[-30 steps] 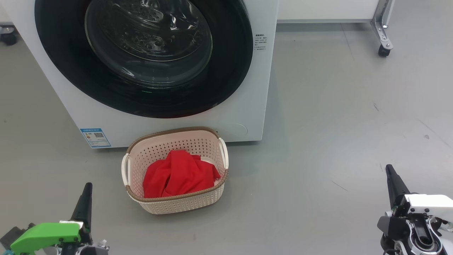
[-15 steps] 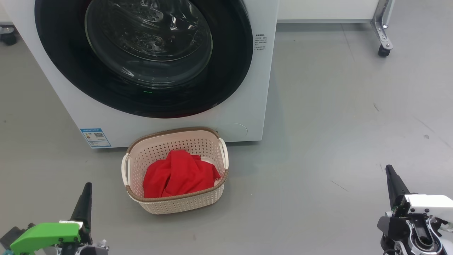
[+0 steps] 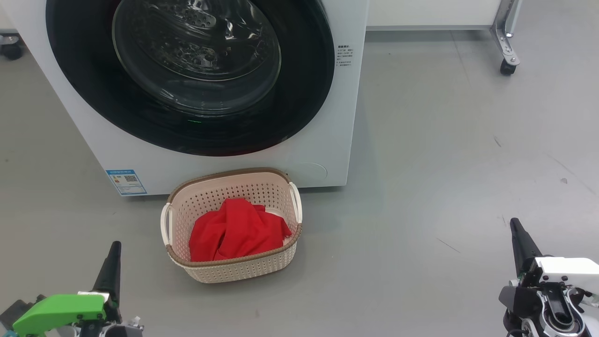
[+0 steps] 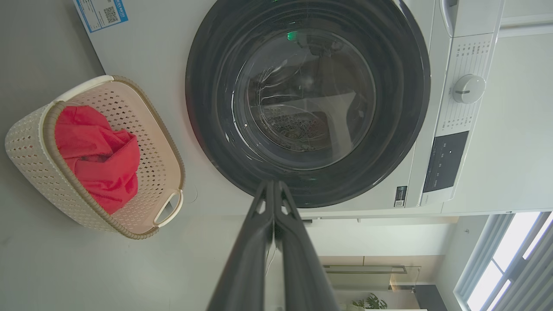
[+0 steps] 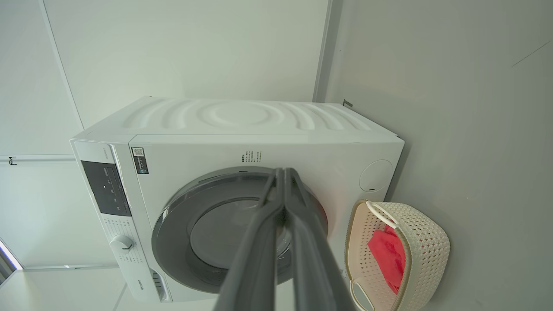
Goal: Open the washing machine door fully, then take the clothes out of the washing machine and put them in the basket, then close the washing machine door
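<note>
In front of the washer point(image 3: 348, 117), head view: the basket point(image 3: 224, 174) sits just before its base, below the closed door point(image 3: 304, 103), with the red clothes point(image 3: 238, 229) inside. Bare floor point(image 3: 444, 164) spreads wide to the right of the basket. The left gripper point(image 3: 115, 245) and right gripper point(image 3: 514, 221) hang well off either side of it. Left wrist view: jaws pressed together, empty, clear of the basket rim. Right wrist view: jaws likewise pressed together, apart from the basket.

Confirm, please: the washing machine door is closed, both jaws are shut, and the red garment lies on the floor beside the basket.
No. The red garment lies inside the basket, not beside it; the head view shows this. The rest holds.
</note>
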